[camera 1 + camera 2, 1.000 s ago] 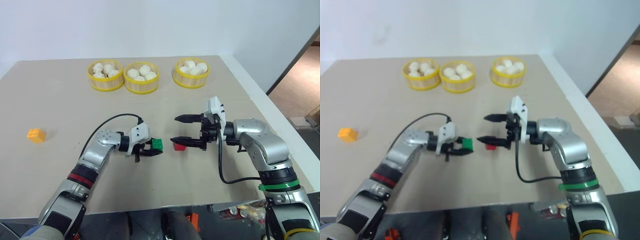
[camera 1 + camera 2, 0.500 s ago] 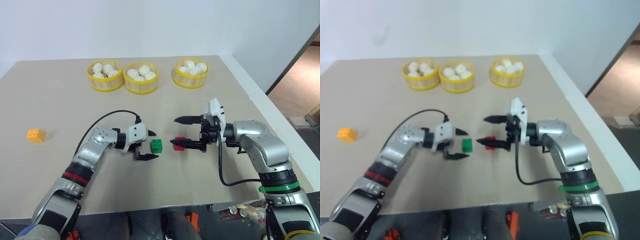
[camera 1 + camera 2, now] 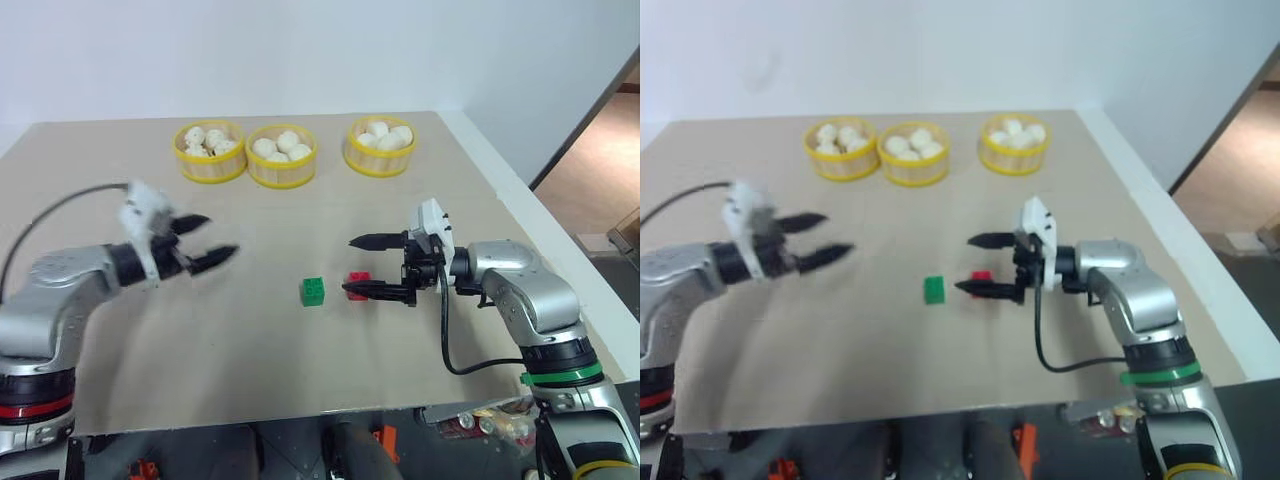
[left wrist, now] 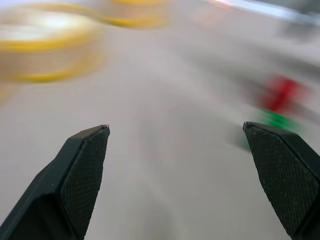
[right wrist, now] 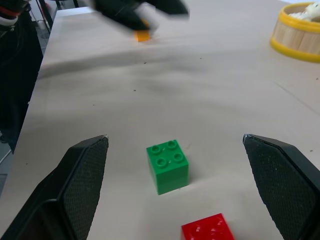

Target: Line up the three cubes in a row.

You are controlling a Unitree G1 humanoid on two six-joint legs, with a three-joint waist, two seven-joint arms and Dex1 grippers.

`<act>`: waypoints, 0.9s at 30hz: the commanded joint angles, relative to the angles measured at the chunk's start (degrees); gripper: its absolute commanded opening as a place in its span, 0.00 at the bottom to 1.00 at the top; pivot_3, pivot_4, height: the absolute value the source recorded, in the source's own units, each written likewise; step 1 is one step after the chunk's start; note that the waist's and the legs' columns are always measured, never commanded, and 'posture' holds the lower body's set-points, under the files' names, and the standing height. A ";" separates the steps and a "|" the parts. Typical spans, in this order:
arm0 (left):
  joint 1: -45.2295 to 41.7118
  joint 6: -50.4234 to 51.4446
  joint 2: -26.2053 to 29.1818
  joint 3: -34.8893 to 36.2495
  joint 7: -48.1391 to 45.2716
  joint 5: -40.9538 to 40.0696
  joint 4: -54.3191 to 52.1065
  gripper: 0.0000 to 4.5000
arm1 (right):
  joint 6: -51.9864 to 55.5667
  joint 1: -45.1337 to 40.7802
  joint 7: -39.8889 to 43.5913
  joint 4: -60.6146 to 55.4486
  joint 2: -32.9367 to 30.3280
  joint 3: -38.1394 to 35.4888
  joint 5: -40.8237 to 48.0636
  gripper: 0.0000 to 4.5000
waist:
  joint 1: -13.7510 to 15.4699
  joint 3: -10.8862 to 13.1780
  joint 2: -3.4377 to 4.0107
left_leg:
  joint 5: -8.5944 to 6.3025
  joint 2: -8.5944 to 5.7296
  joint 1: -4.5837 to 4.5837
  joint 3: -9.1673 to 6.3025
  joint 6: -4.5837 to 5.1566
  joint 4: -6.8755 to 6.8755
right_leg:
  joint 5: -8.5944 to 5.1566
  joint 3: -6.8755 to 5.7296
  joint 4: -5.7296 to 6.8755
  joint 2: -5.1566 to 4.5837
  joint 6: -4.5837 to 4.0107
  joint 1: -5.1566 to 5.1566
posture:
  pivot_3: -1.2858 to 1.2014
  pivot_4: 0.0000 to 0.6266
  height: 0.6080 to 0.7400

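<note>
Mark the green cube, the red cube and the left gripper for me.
green cube (image 3: pixel 313 290), left eye view, studded top.
red cube (image 3: pixel 358 281), left eye view, top face.
left gripper (image 3: pixel 213 239), left eye view, gap between its open fingertips.

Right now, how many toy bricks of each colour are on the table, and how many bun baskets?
Green studded plastic brick cube: 1
Red studded plastic brick cube: 1
Orange-yellow brick cube: 1
Yellow-rimmed baskets of white buns: 3
Total: 6
</note>
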 commanded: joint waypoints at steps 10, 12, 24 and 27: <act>5.07 -13.20 -4.47 14.94 23.95 6.36 8.45 0.99 | -4.47 -7.05 -0.59 2.88 9.58 -2.62 4.18 1.00 | 0.49 0.00 -0.13 | 0.00 0.03 -0.04 0.01 0.00 -0.04 | 0.06 -0.02 0.00 -0.01 -0.04 -0.04 | 0.52 0.24 1.00; 5.49 -14.03 -4.58 16.09 24.98 6.01 8.73 0.99 | -4.99 -6.96 0.49 2.91 9.14 -1.67 3.79 1.00 | 0.56 -0.05 -0.20 | 0.00 -0.02 -0.04 0.03 -0.01 -0.05 | 0.02 -0.03 -0.04 -0.10 0.01 0.02 | 0.52 0.24 1.00; 7.42 -13.72 -4.45 19.22 27.61 2.81 17.29 0.99 | -8.46 -5.14 2.27 3.48 7.89 0.84 -0.45 1.00 | 0.48 -0.07 -0.23 | -0.01 -0.01 -0.03 0.07 -0.02 -0.05 | 0.06 -0.02 -0.04 -0.09 -0.01 -0.01 | 0.52 0.24 1.00; 8.05 -13.97 -3.57 18.54 28.03 3.50 19.62 0.99 | -8.34 -4.95 2.15 3.34 7.47 1.02 -0.57 1.00 | 0.48 -0.07 -0.23 | -0.01 -0.01 -0.03 0.09 -0.02 -0.05 | 0.06 -0.01 -0.04 -0.10 -0.01 -0.02 | 0.52 0.24 1.00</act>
